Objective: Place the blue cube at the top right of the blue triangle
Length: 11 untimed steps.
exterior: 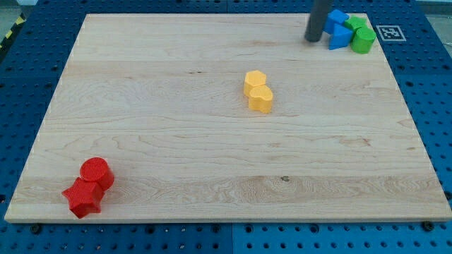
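The blue cube (337, 18) sits near the board's top right corner, partly behind my rod. The blue triangle (340, 37) lies just below it, touching it. My tip (313, 39) rests on the board just left of the two blue blocks, close to the triangle's left side. The rod rises out of the view's top.
Two green blocks (362, 35) touch the blue ones on their right, near the wooden board's (212, 141) right edge. A yellow hexagon (255, 82) and a yellow heart-like block (260, 99) sit at the centre. A red cylinder (96, 171) and red star (83, 197) sit at bottom left.
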Each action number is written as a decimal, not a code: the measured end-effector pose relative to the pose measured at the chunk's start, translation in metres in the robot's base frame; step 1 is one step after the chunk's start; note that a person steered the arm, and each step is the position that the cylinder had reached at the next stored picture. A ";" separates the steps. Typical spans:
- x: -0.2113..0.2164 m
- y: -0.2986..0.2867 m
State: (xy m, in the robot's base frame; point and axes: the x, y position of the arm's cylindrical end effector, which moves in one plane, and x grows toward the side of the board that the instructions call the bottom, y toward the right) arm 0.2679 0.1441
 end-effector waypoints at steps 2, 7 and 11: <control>-0.061 -0.044; -0.041 0.046; -0.039 -0.077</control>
